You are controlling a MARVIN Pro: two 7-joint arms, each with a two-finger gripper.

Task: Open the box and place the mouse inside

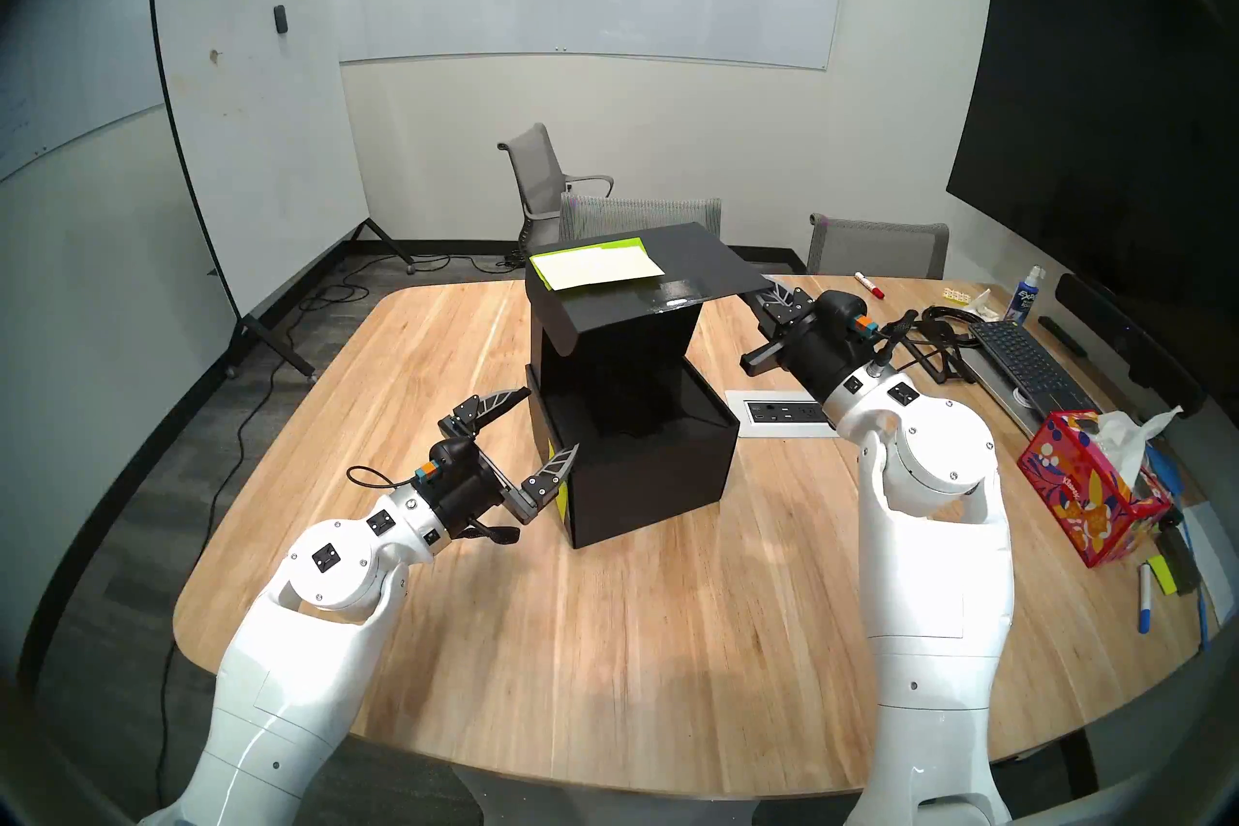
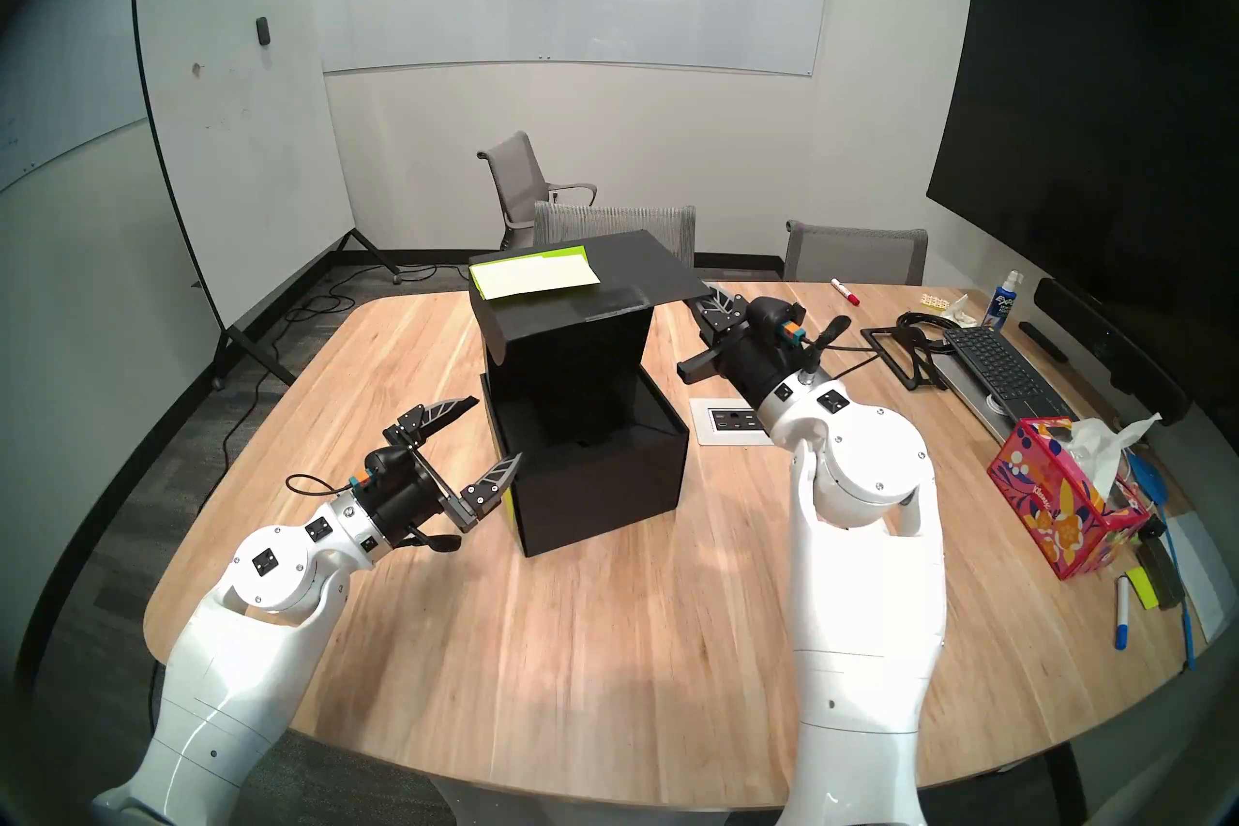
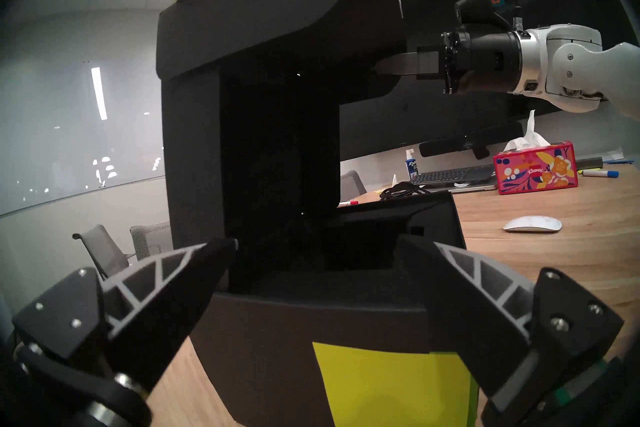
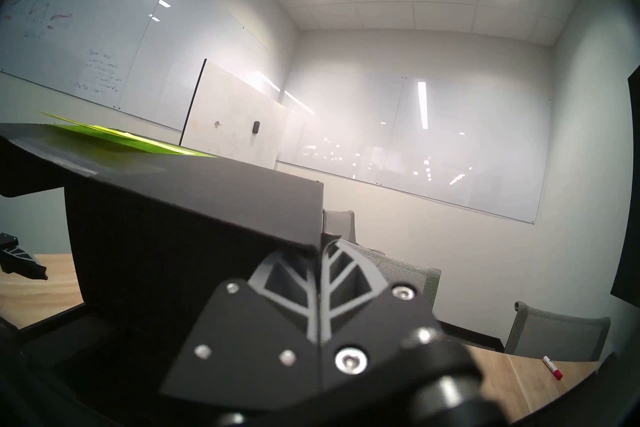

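Right gripper clamped on box lid

Box mid-table — mouse right, tissue box beyond

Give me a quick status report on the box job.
Right gripper shut on lid, holding it raised. Left gripper open at box. Mouse on table, not boxed. Nothing blocking.

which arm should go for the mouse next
Left. Its tool is open and empty beside the box. The right tool is shut on the lid, holding it up. The mouse shows only in the left wrist view, on the table beyond the box.
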